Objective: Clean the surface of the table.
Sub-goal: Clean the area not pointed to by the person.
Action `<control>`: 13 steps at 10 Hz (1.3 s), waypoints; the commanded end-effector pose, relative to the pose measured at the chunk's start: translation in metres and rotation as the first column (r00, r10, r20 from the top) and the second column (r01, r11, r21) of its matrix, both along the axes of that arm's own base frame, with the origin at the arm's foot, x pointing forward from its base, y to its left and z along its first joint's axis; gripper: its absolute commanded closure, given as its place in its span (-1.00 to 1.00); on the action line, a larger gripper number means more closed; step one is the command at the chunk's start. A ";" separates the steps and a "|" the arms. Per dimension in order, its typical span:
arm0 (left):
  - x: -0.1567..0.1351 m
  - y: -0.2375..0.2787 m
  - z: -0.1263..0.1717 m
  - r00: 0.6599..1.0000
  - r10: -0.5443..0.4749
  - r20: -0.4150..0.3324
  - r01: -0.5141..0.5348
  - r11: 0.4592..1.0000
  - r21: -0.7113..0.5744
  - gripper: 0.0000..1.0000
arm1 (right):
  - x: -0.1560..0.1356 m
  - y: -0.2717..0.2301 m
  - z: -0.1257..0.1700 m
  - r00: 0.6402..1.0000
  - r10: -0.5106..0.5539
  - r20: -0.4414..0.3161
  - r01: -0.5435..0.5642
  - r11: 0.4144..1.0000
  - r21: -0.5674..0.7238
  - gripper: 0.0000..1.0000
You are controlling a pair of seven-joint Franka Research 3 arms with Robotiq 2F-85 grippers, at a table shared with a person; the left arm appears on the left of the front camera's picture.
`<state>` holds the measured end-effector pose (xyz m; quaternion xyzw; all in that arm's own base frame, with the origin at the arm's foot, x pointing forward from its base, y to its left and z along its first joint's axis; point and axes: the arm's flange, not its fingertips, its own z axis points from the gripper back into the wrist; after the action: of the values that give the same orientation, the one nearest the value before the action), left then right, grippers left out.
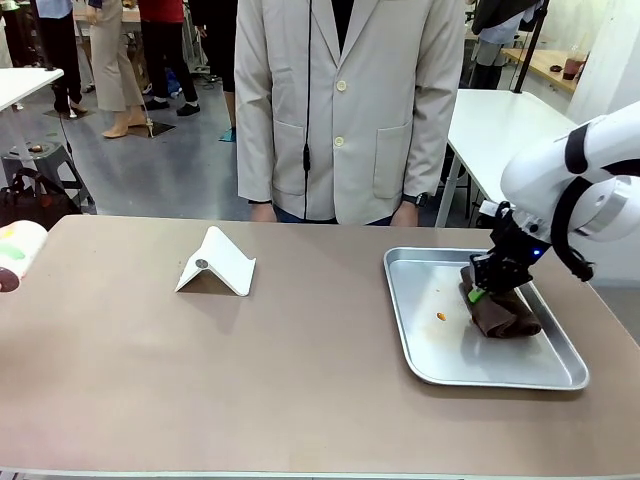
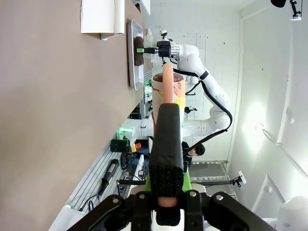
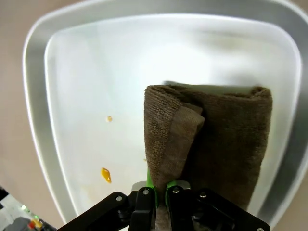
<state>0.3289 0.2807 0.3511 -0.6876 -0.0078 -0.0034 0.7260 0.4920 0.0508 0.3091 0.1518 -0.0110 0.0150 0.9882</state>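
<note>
1. The table point(image 1: 250, 380) fills the front view: a wide, matte, brownish top with a pale edge. The person point(image 1: 340, 100) stands at its far side.
2. You won't lift this one. It looks stiff, flat and heavy, so it should take downward pressure without shifting. I'd expect the matte finish to drag on fabric rather than let it glide.
3. What you take hold of is the cloth point(image 1: 505, 315), a folded brown towel lying in the tray point(image 1: 400, 300) at the table's right end. It looks soft and limp, and will likely sag or unfold once raised.
4. The right gripper point(image 1: 480, 290) has its jaws pinched on the cloth's near folded edge. The right wrist view shows the pile bunched between the green pads. A grip at a fold is sensible, since it catches several layers at once.
5. The left gripper point(image 2: 168, 113) has its jaws closed on a mug's handle. A pale orange strip runs along the fingers; it is the handle.
6. Watch the tray — it looks thin and light, and may slide if the cloth snags on its rim. An orange crumb point(image 1: 440, 317) sits in it beside the cloth.
7. A white stand point(image 1: 215, 262) sits mid-table, and a mug is held up at the left edge by the left gripper — you'll have to wipe around the stand.
</note>
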 end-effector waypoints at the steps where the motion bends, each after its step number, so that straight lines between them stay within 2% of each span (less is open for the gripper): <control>1: -0.002 -0.001 0.005 1.000 0.012 0.009 -0.012 1.000 -0.016 0.55 | -0.004 0.010 -0.006 0.999 0.049 0.023 -0.051 0.996 0.074 0.85; 4: -0.002 -0.001 0.005 1.000 0.012 0.009 -0.012 1.000 -0.016 0.55 | -0.008 0.039 -0.008 0.994 0.111 0.023 -0.114 0.979 0.170 0.85; 8: -0.002 -0.001 0.005 1.000 0.012 0.009 -0.012 1.000 -0.016 0.55 | -0.015 0.083 -0.010 0.985 0.166 0.043 -0.172 0.957 0.234 0.85; 10: -0.002 -0.001 0.005 1.000 0.012 0.009 -0.012 1.000 -0.016 0.55 | -0.022 0.096 -0.007 0.975 0.215 0.051 -0.221 0.953 0.205 0.85; 13: -0.002 -0.001 0.005 1.000 0.012 0.009 -0.012 1.000 -0.016 0.55 | -0.021 0.089 -0.015 0.979 0.200 0.046 -0.203 0.975 0.092 0.85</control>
<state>0.3290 0.2806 0.3511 -0.6877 -0.0078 -0.0034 0.7260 0.4712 0.1445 0.2994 0.2292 -0.0046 0.1212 0.9658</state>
